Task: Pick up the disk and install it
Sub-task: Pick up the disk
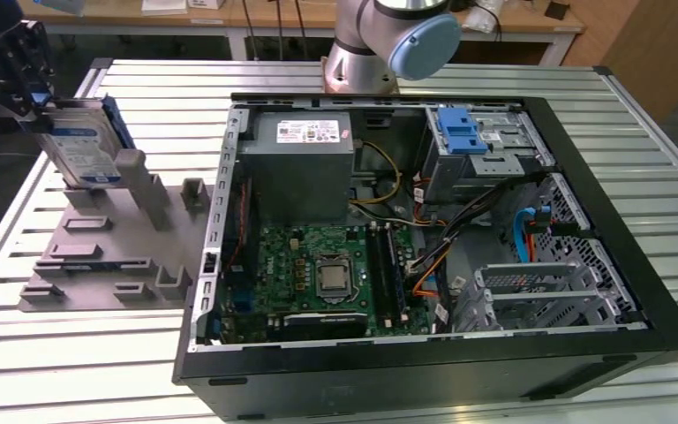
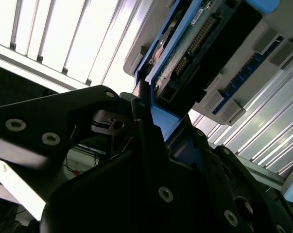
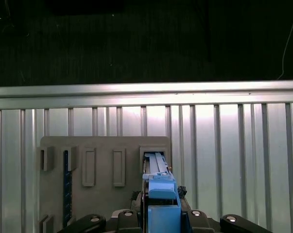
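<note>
Claw (image 1: pixel 36 102) clamped on disk (image 1: pixel 82 150) top edge. Disk on edge, long axis upright, hanging over grey stand (image 1: pixel 92 261). Computer case (image 1: pixel 374 380) well toward exterior view's right.

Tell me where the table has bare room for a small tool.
Free: the slatted table in front of the grey fixture at the exterior view's left, and the strip along the computer case at its right. Crowded: inside the case, full of cables.

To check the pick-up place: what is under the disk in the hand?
Under the disk is the grey holder plate, with one raised slot directly below. The disk hides its own lower edge, so whether they touch cannot be seen.
</note>
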`<state>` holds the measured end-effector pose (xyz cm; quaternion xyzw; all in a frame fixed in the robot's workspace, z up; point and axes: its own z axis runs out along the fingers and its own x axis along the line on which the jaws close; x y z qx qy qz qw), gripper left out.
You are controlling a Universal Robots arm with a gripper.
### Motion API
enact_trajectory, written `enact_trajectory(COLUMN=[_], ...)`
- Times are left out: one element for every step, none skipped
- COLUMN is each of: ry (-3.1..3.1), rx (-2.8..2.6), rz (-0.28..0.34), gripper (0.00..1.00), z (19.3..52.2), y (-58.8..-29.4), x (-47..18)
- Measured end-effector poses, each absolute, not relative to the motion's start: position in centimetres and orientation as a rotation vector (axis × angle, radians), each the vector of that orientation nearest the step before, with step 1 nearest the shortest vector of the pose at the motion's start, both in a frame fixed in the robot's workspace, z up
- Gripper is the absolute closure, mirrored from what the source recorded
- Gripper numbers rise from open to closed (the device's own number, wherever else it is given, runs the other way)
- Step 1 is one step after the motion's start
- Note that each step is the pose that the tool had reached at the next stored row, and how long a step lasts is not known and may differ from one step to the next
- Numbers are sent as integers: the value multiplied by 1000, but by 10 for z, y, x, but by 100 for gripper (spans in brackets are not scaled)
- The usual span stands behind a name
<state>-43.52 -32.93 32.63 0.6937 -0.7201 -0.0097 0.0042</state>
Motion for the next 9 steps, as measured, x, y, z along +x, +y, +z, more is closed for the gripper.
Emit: enact_trajectory(ry=[-2256,-2256,-2256,-2256,-2256,-2256,-2256,-2256,-2256], rx=[2174,2174,2174,2173,2174,2174,2173,2174,2174], rz=[-30,-31,-31,-31,-31,-31,-31,-31,-31], gripper=[64,64,64,64,64,64,64,64,64], z=[327,328,328,329,329,330,331,331,332], y=[-329,-329,-329,-329,-329,-329,-329,-329,-329], x=[-435,-435,-435,-435,-435,-435,-435,-435,-435])
